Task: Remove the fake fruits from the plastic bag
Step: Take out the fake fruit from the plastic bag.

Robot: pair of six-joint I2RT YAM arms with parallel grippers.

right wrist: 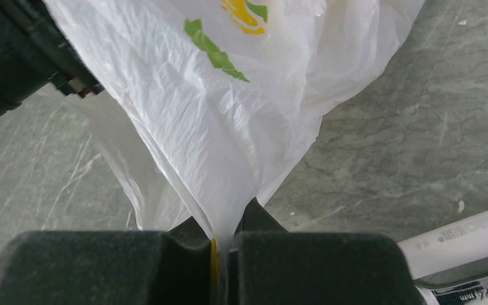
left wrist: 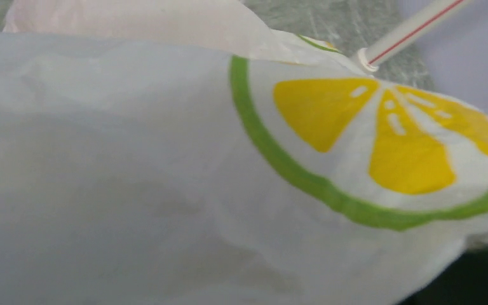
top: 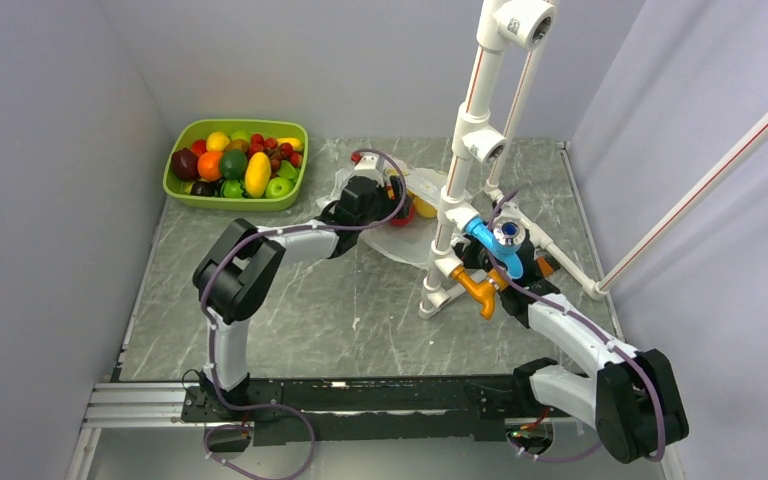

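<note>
The plastic bag [top: 400,238] lies crumpled mid-table, white with a lemon-slice print. A yellow banana [top: 423,208] and part of a red apple [top: 403,215] show at its mouth. My left gripper [top: 388,188] is at the bag's mouth. In the left wrist view the bag [left wrist: 165,190] fills the frame and hides the fingers, so I cannot tell whether they are open or shut. My right gripper [right wrist: 225,238] is shut on a pinched fold of the bag [right wrist: 229,114], pulling it taut well above the table.
A lime-green tray [top: 182,188] with several fruits stands at the back left. A white pipe frame [top: 465,140] rises right of the bag, its base pipe [right wrist: 457,238] beside my right gripper. Grey walls close in both sides.
</note>
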